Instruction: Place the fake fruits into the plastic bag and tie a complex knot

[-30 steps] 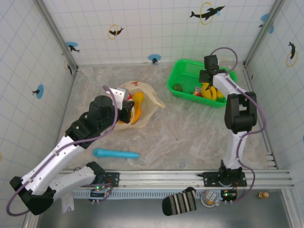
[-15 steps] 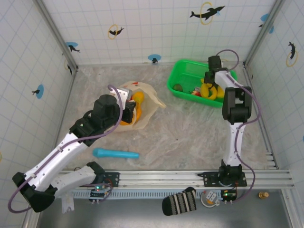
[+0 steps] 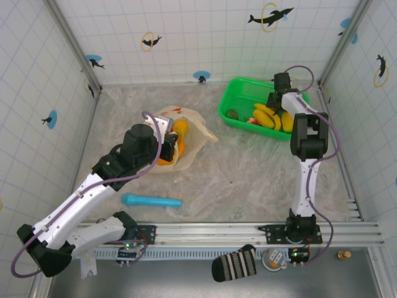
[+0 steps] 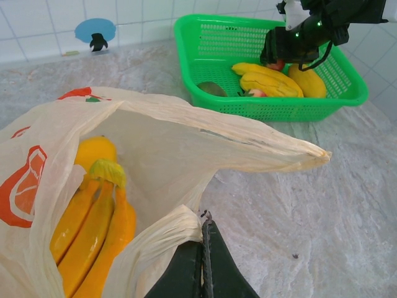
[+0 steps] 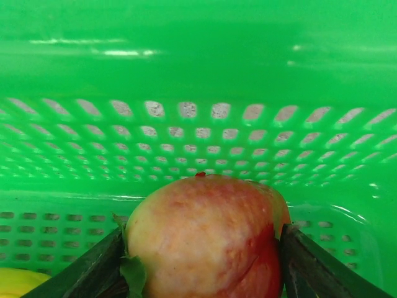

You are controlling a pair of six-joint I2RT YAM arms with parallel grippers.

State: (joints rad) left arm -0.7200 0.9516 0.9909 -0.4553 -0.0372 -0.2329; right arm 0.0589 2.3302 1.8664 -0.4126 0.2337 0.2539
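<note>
Your right gripper [image 5: 201, 251] has come down into the green basket [image 3: 239, 93] and its jaws have narrowed onto the red apple [image 5: 205, 217], touching both sides; your left gripper [image 4: 203, 251] stays clenched on the rim of the plastic bag [image 4: 186, 136], so the mouth is open; the apple looks ready for lifting.

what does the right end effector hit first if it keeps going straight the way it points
Likely the apple between its fingers; just behind it, the green basket wall.

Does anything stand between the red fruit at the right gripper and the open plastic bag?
Yes: the yellow bananas and the green basket's wall lie on the bag's side of the red fruit. Past them, nothing visible blocks the plastic bag.
</note>
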